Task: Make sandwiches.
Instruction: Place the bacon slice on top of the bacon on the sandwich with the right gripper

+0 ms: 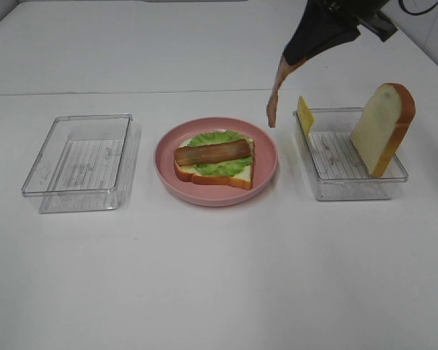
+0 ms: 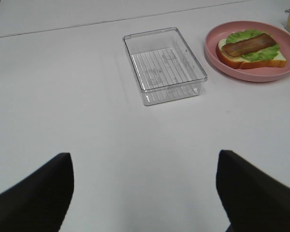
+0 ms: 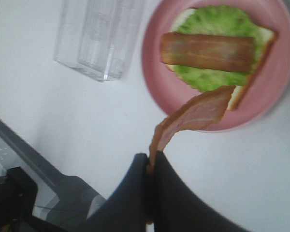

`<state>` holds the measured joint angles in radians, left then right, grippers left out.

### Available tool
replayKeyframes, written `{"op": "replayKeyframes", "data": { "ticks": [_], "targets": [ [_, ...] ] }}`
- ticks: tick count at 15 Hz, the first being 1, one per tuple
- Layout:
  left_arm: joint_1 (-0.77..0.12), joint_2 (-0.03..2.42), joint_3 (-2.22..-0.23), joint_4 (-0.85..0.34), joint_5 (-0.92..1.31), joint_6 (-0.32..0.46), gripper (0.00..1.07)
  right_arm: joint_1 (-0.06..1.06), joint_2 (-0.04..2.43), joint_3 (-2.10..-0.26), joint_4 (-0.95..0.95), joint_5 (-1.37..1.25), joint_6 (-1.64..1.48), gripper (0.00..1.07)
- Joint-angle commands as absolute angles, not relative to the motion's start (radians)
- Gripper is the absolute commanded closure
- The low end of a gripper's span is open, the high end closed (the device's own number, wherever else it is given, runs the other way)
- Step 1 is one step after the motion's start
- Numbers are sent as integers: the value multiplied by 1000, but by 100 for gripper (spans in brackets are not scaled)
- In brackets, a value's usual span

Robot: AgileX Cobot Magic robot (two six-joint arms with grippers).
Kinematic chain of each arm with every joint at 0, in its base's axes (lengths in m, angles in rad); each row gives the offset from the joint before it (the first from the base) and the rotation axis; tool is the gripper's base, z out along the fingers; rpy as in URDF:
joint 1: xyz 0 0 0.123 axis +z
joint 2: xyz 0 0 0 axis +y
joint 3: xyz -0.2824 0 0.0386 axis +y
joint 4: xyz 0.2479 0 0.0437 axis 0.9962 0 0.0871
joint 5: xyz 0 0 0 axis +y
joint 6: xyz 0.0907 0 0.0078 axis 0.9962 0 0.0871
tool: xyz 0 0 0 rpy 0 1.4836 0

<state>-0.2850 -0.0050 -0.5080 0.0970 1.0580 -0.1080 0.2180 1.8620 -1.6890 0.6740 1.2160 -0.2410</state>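
Observation:
On the pink plate (image 1: 266, 171) lies a half-built sandwich (image 1: 214, 160): a bread slice, green lettuce (image 1: 220, 166) and one bacon strip (image 1: 212, 152). It also shows in the left wrist view as the sandwich (image 2: 251, 48) and in the right wrist view as the sandwich (image 3: 217, 48). My right gripper (image 1: 290, 61) is shut on a second bacon strip (image 1: 276, 95), which dangles in the air just right of the plate; the strip (image 3: 193, 118) hangs from the right gripper (image 3: 149, 162). My left gripper (image 2: 145, 193) stands open over bare table, far from the plate.
An empty clear tray (image 1: 84, 164) sits left of the plate, seen also as the tray (image 2: 164, 65). A second clear tray (image 1: 350, 164) on the right holds an upright bread slice (image 1: 383, 127) and a yellow cheese slice (image 1: 305, 114). White table all around.

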Motion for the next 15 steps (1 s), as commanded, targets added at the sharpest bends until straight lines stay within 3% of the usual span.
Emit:
{"op": "replayKeyframes", "data": {
  "ticks": [1, 6, 10, 15],
  "targets": [
    [-287, -26, -505, 99, 1055, -111, 29, 250, 1864, -1696, 767, 1174, -308, 107],
    [-287, -26, -505, 99, 1054, -111, 29, 424, 1954, -1696, 855, 839, -308, 107],
    [-287, -26, -505, 99, 1054, -111, 29, 444, 2129, -1696, 1106, 686, -330, 107],
    [-287, -26, -505, 99, 1054, -111, 29, 423, 2204, -1696, 1023, 685, -298, 107]
  ]
}}
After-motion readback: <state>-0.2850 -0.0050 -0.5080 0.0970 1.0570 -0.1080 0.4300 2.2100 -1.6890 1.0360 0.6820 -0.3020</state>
